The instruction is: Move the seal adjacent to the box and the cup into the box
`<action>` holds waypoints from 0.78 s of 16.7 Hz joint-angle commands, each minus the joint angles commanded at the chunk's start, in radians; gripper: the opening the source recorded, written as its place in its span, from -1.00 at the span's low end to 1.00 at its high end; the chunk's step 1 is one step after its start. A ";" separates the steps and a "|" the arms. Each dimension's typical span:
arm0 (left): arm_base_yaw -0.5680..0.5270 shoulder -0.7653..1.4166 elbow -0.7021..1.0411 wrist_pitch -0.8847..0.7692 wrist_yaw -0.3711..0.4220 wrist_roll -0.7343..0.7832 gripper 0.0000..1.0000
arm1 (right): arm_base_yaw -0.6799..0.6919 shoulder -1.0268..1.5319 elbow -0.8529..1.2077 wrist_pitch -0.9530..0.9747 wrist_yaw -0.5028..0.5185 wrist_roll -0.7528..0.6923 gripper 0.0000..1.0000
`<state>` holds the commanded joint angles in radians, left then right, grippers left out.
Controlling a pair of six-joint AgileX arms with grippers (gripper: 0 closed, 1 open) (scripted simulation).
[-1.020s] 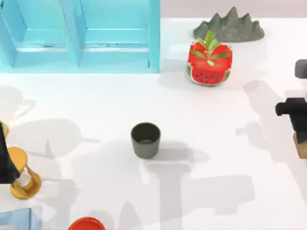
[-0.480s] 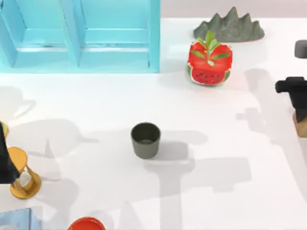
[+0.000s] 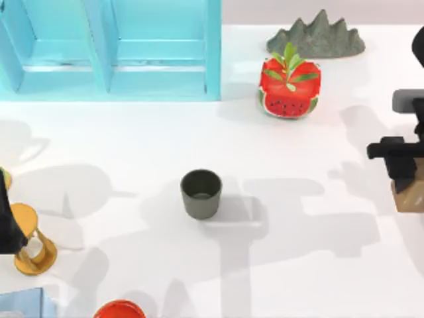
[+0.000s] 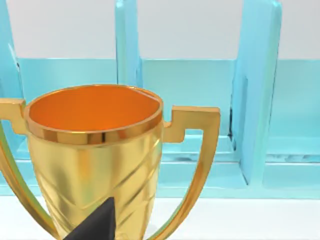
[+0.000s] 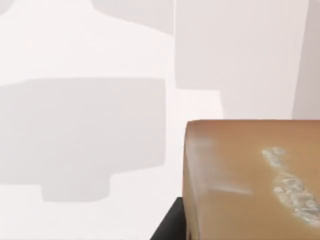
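Light-brown wood, the seal [image 3: 411, 195], hangs directly under our right gripper [image 3: 402, 173], clamped between its fingers for carrying toward the box [image 3: 112, 50]. Well left of that gripper the cup [image 3: 201, 193] stands untouched. Left gripper's state: cannot tell.

Grey-green cup [image 3: 201, 193] upright mid-table — light-brown seal [image 3: 411, 194] at right edge, well apart.

dark grey-green cup [image 3: 201, 193], light-brown seal [image 5: 250, 180] (whitish marks on one face), turquoise box [image 3: 112, 50].
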<state>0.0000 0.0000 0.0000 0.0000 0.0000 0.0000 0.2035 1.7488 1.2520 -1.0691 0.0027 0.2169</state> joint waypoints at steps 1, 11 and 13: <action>0.000 0.000 0.000 0.000 0.000 0.000 1.00 | 0.000 0.004 -0.017 0.017 0.000 0.000 -1.00; 0.000 0.000 0.000 0.000 0.000 0.000 1.00 | -0.001 0.005 -0.023 0.024 0.000 0.000 -0.10; 0.000 0.000 0.000 0.000 0.000 0.000 1.00 | -0.001 0.005 -0.023 0.024 0.000 0.000 0.21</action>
<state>0.0000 0.0000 0.0000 0.0000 0.0000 0.0000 0.2026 1.7534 1.2293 -1.0449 0.0031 0.2168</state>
